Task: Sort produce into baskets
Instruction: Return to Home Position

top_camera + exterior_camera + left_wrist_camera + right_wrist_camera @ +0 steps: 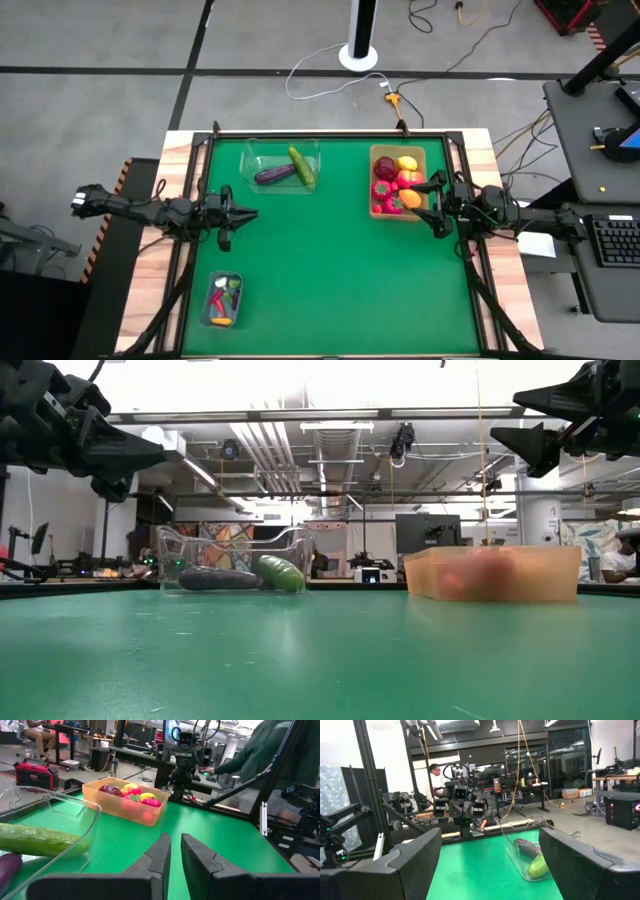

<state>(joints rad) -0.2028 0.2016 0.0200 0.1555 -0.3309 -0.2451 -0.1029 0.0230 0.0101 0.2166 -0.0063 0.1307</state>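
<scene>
High view, clear rectangular tub (262, 158), orange tray (399, 148)

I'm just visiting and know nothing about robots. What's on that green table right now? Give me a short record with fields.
Clear tub: eggplant and cucumber inside.
Orange tray: red, yellow and orange round fruits inside.
Small bluish tub: tiny chillies inside.
Left gripper: raised over the green mat, left side; barely open, empty.
Right gripper: raised beside the orange tray; wide open, empty.
</scene>
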